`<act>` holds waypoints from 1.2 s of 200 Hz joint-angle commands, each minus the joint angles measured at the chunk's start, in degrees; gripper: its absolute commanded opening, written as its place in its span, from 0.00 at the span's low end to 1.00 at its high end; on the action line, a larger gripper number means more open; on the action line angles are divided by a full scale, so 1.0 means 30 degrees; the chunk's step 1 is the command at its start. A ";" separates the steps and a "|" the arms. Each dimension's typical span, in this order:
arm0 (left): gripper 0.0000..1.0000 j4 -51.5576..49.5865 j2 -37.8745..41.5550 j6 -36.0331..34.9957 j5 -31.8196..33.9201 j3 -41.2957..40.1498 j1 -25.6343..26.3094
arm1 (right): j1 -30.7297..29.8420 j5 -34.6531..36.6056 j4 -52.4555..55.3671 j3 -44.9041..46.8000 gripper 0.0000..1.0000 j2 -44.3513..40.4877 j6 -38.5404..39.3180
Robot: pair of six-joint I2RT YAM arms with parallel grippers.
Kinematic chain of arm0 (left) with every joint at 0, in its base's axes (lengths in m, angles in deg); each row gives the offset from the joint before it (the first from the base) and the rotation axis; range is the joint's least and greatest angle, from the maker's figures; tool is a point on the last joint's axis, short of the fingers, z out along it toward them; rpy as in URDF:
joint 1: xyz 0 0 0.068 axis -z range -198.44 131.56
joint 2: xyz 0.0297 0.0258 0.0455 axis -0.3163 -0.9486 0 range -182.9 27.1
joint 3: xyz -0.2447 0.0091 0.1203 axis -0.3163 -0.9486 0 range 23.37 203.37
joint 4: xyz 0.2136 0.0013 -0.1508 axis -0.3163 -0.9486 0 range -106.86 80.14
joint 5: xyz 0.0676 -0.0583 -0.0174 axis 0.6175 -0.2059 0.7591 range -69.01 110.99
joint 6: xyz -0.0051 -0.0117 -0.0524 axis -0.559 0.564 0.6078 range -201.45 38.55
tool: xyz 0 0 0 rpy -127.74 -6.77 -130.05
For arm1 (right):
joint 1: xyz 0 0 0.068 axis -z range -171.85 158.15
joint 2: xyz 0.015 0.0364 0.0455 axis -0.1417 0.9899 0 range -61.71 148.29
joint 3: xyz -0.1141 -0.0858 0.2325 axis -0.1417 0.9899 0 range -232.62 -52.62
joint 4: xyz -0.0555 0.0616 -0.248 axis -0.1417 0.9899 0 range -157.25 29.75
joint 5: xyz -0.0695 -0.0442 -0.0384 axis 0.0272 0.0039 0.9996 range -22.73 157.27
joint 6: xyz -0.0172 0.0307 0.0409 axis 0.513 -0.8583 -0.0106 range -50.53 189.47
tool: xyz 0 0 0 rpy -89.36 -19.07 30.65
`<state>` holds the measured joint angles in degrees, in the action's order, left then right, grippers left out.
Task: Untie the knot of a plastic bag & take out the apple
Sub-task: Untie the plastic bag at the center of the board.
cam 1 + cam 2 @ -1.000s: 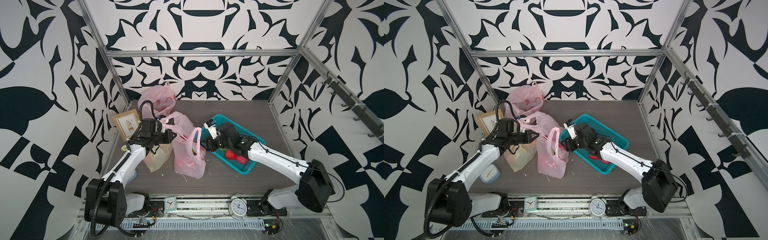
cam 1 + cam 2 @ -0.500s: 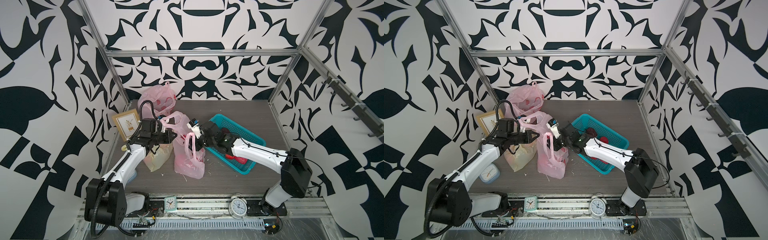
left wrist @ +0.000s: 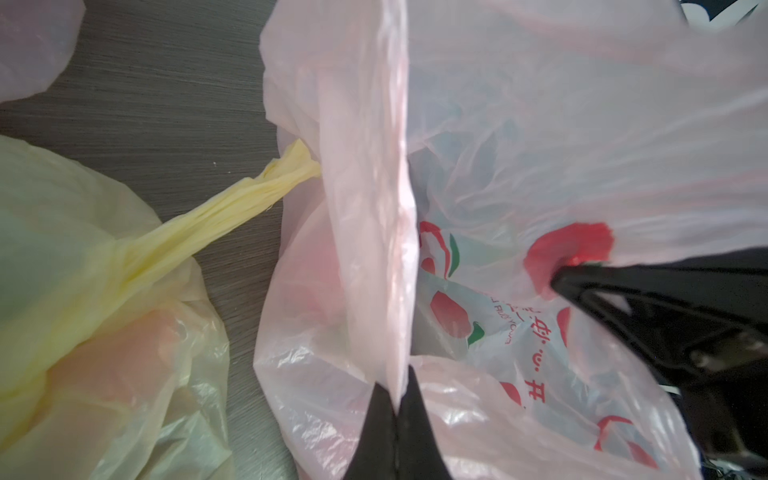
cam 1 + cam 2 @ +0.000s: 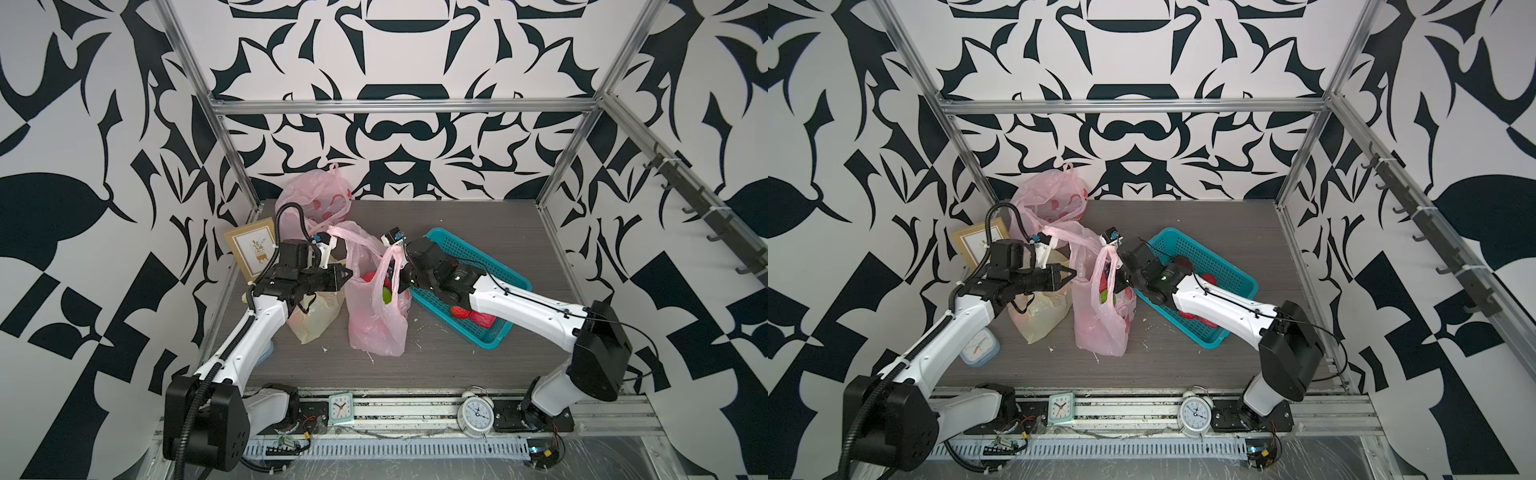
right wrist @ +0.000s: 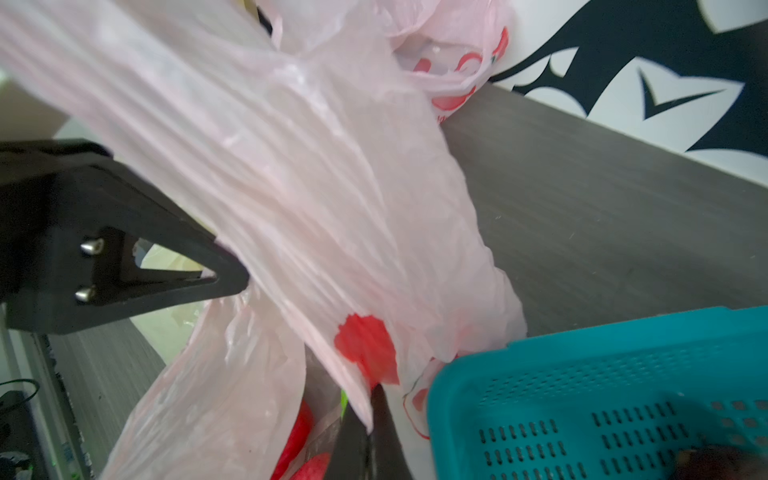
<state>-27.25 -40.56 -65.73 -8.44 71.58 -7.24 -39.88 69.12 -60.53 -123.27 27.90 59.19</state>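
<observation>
A pink plastic bag [image 4: 376, 324] [image 4: 1098, 324] stands mid-table with its mouth pulled open. The knot is not in view. My left gripper [image 4: 349, 274] [image 3: 397, 386] is shut on the bag's left rim, with film pinched between its tips. My right gripper [image 4: 398, 275] [image 5: 372, 411] is shut on the right handle strip beside a red print patch. Red rounded fruit [image 4: 369, 277] [image 5: 318, 465], the apple as far as I can tell, lies inside the bag next to something green [image 4: 387, 296].
A teal basket [image 4: 490, 343] with red items sits right of the bag, touching it. A tied yellow bag [image 4: 316, 316] lies under my left arm. A second pink bag [image 4: 316, 199] and a picture frame [image 4: 253, 249] stand behind. Two clocks [image 4: 340, 407] rest on the front rail.
My right gripper has swung left from over the basket to the pink bag and shut on its right handle. The left gripper has kept its hold in place.
</observation>
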 commanded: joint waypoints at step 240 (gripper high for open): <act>0.49 -0.6736 0.2655 -0.0954 0.1497 0.2980 -0.0269 | 0.8876 -0.9306 0.0018 -0.3322 0.56 0.0840 -0.0465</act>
<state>-49.87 -32.23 -68.98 2.53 78.14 -7.83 -13.31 45.28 -56.86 -135.68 39.66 60.32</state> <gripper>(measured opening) 0.350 0.470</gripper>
